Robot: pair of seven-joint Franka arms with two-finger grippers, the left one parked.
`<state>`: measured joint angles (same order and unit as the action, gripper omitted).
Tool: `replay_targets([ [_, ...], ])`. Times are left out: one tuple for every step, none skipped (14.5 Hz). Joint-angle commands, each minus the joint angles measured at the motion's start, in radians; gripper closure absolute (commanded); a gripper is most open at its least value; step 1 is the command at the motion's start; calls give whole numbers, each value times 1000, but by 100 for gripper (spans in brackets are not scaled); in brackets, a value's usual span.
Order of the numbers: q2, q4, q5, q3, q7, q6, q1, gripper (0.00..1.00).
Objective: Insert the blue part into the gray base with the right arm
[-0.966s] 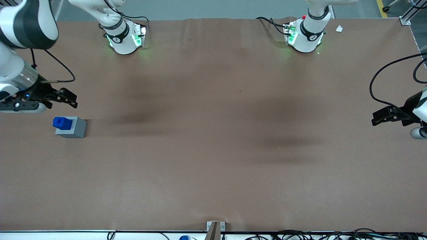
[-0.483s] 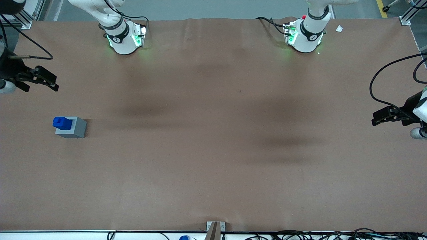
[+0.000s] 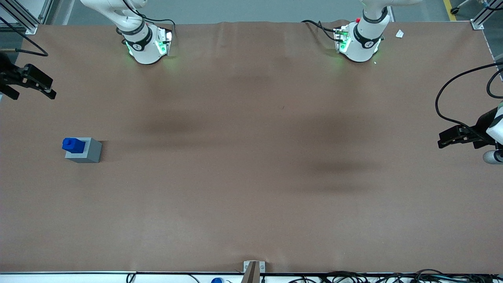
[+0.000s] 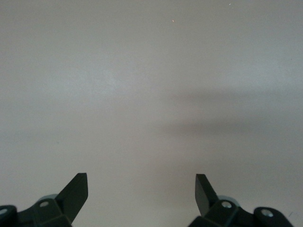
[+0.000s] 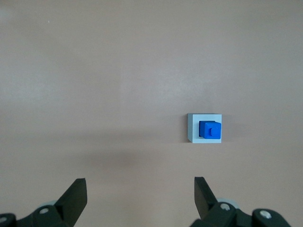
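Note:
The blue part stands in the top of the gray base, toward the working arm's end of the table. The right wrist view shows the same pair from above: blue part seated in the gray base. My right gripper hangs at the table's edge, farther from the front camera than the base and well apart from it. It is open, and nothing lies between its fingers.
Brown cloth covers the table. Two white arm bases stand along the table's edge farthest from the front camera. A small bracket sits at the near edge, with cables beside it.
My right gripper has pulled away from the base, moving farther from the front camera and outward to the table's edge. The blue part and gray base have stayed put.

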<state>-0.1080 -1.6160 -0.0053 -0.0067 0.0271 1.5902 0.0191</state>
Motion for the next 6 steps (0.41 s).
replay_targets([
  [-9,13,-10,-6,-24,-9,-7,0],
  [-9,18,-10,-6,-29,-15,-7,0],
  [-9,18,-10,-6,-56,-18,-7,0],
  [-9,18,-10,-4,-70,-21,-8,0],
  [-9,19,-10,-2,-70,-29,-10,0],
  [-9,22,-10,-1,-70,-32,-11,0],
])
